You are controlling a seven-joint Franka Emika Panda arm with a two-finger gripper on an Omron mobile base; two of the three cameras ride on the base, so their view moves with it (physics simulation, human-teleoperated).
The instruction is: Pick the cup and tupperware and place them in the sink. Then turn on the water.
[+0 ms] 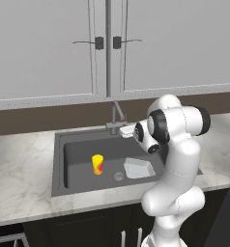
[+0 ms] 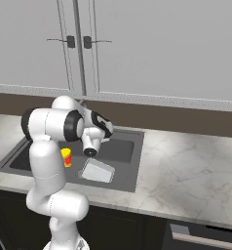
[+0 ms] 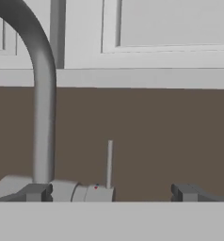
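Cup [image 1: 97,164] stands upright inside the sink [image 1: 61,159], left of the round drain [image 1: 118,176], its long axis vertical and its red-orange patch turned toward the front right. Tupperware [image 1: 139,168] lies flat on the sink floor just right of the drain, open side up, long axis running left to right along the front wall. The two are apart. Gripper [image 3: 113,193] is level with the faucet [image 3: 42,108] base at the sink's back edge, fingers [image 3: 36,192] spread wide, holding nothing. A thin lever [image 3: 109,162] rises upright from the base. Marble worktop [image 1: 20,169] surrounds the sink; brown backsplash [image 3: 156,136] and pale grey cabinets [image 1: 44,48] stand behind.
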